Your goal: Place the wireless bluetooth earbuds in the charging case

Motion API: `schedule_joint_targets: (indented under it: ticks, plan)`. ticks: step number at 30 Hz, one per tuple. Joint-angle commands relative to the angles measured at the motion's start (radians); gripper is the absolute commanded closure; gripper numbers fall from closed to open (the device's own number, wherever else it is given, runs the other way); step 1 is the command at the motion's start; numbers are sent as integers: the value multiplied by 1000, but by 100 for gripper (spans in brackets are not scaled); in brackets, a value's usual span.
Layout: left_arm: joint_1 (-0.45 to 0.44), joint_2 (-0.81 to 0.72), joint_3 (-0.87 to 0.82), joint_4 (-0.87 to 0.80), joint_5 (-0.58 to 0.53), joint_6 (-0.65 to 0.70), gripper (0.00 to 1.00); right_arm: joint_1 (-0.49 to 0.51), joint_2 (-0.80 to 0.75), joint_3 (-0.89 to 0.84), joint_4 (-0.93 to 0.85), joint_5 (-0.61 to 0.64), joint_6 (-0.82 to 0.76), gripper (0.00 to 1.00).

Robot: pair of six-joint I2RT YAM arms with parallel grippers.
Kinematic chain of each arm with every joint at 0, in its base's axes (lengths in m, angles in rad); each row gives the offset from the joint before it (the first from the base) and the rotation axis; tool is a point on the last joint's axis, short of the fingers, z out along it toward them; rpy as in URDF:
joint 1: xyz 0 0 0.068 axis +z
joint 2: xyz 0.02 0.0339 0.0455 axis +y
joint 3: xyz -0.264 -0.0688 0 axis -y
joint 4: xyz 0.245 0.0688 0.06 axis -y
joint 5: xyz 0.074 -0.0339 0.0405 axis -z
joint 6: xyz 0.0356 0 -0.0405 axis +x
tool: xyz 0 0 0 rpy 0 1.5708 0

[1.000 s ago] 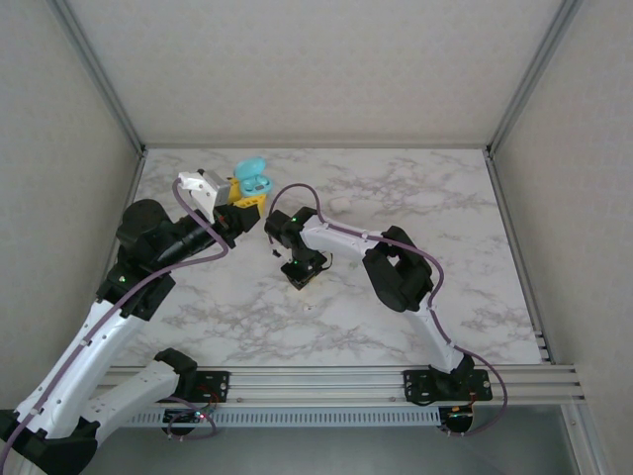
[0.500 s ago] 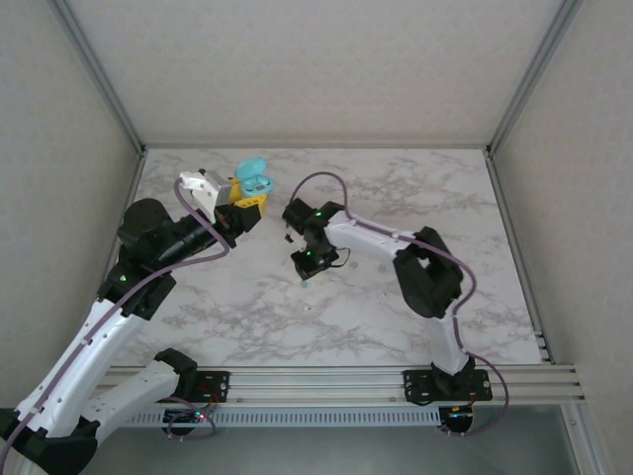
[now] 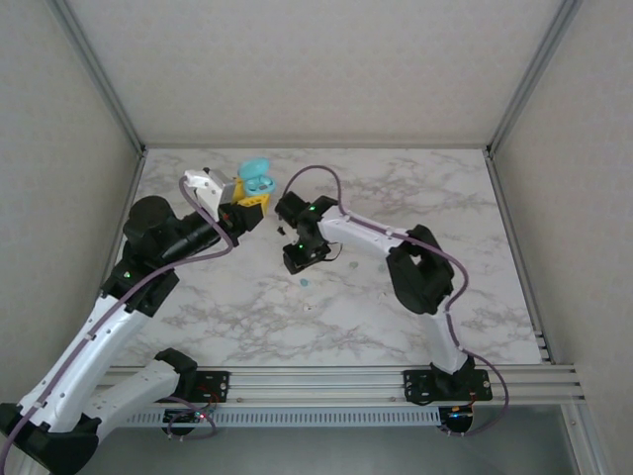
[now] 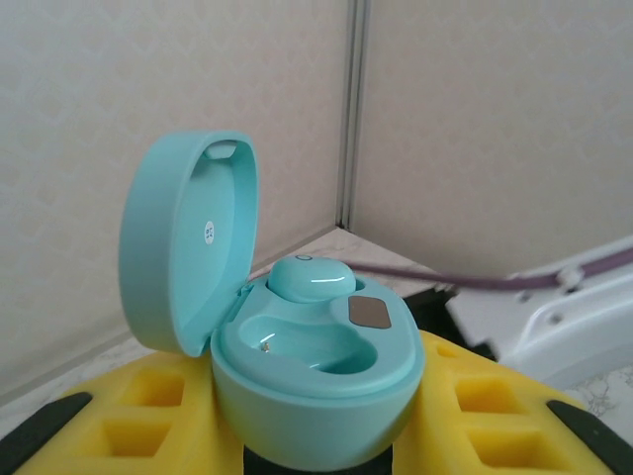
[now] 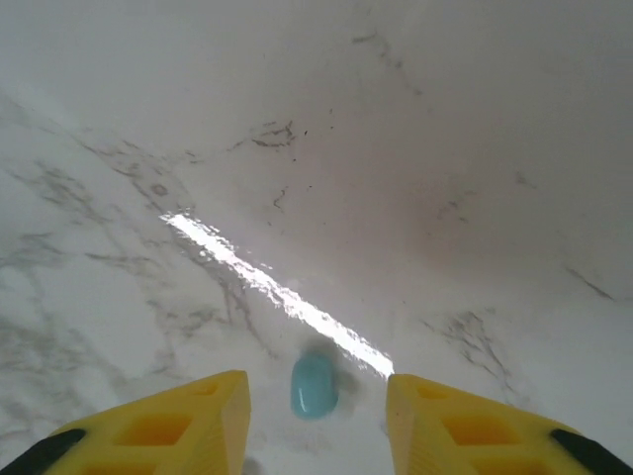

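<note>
My left gripper is shut on the open mint-green charging case, its yellow fingers pressing the case from both sides. The lid stands up on the left. One mint earbud sits in the far socket, and the near socket holds nothing. A second mint earbud lies loose on the marble between my right gripper's open fingers, touching neither. From above, that earbud lies just below the right gripper, and the case is held up to the left.
The marble table is walled at the back and both sides. My two arms meet near the table's back left. A purple cable loops over the right wrist. A metal rail runs along the near edge.
My right gripper has opened and lifted back toward the case, and the mint earbud now lies on the table beneath it. The left gripper has shifted the case slightly right.
</note>
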Motion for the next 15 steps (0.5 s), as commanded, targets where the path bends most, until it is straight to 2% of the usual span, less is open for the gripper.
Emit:
schedule_joint_targets:
  ticks: [1,15]
  plan:
    - [-7,-34,-8,14,-14,3,73,32,56,76,-124,83,-61,56]
    - [-9,-36,-13,17,-13,-1,73,65,127,78,-167,102,-95,62]
